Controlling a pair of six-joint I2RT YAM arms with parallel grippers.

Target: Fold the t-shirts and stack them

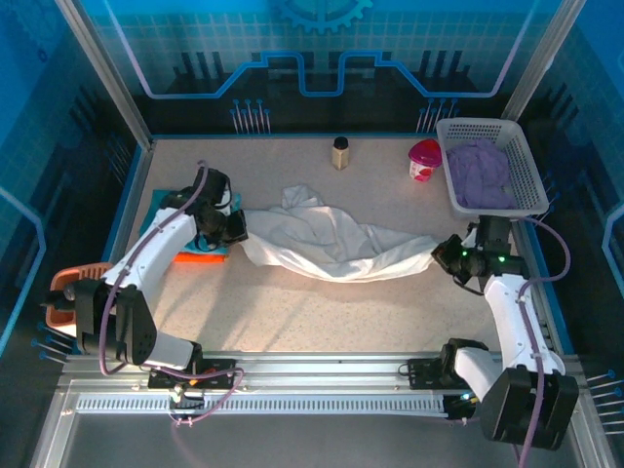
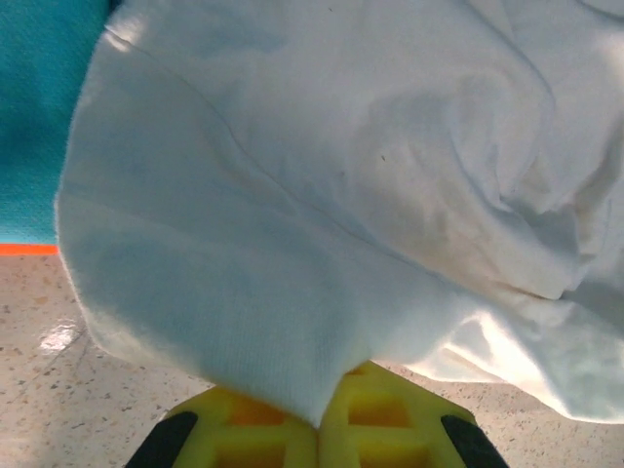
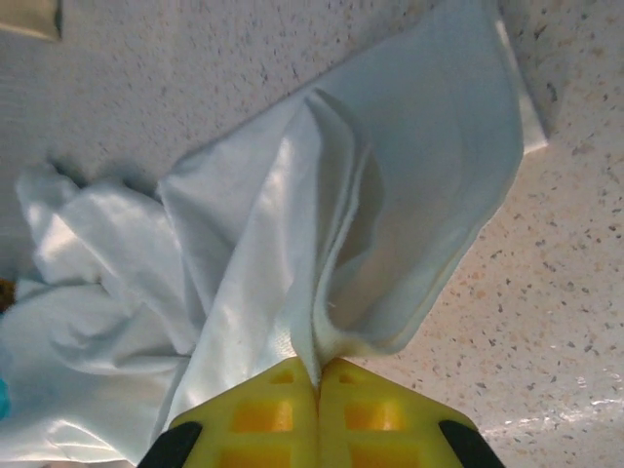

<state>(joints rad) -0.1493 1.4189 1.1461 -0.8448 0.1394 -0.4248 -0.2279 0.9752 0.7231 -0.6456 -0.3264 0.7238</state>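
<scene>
A large white t-shirt (image 1: pixel 331 244) lies crumpled and stretched across the middle of the table. My left gripper (image 1: pixel 237 226) is shut on its left edge, the cloth (image 2: pixel 292 214) pinched between the yellow fingers (image 2: pixel 380 419). At the shirt's right end my right gripper (image 1: pixel 441 255) is shut on a bunched fold (image 3: pixel 341 244), which runs into the seam between its yellow fingers (image 3: pixel 263 414). A teal t-shirt (image 1: pixel 185 210) lies flat under the left arm, with an orange t-shirt's edge (image 1: pixel 200 257) showing beneath it. Teal cloth (image 2: pixel 39 107) and an orange strip (image 2: pixel 24 250) also appear in the left wrist view.
A white mesh basket (image 1: pixel 522 161) at the back right holds purple cloth (image 1: pixel 478 174). A pink cup (image 1: pixel 423 159) and a small brown jar (image 1: pixel 339 152) stand at the back. An orange object (image 1: pixel 70 283) sits off the table's left edge.
</scene>
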